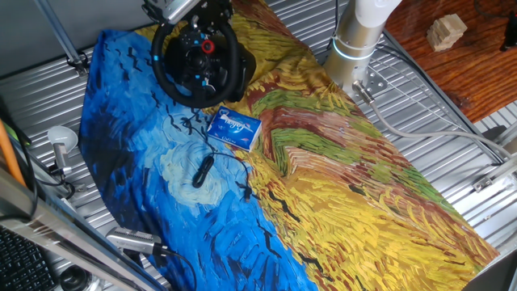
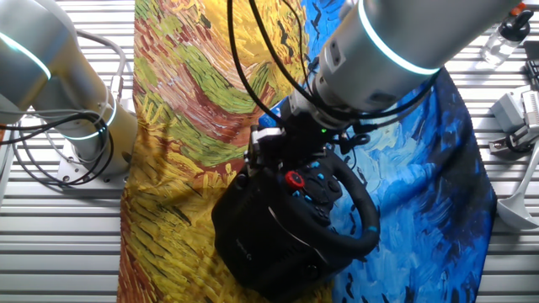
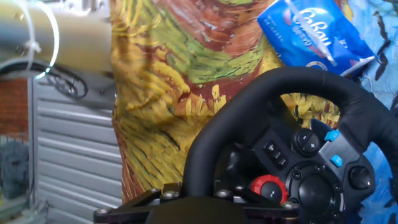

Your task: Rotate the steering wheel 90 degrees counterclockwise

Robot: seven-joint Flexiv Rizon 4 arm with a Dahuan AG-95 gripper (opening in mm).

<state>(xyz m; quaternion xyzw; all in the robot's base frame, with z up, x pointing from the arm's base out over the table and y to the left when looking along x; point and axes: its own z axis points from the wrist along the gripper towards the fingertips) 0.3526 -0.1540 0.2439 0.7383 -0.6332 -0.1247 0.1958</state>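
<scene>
Hand view: claw [image 3: 205,202] sat at steering wheel [image 3: 280,149] rim, presumably for turning; grip state could not be told.

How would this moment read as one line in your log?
phase: at wheel | gripper: on steering wheel rim, jaw state unclear | blue packet: beside wheel

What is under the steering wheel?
The steering wheel sits on its black base, on a painted cloth. Whatever the cloth covers beneath is hidden.
</scene>
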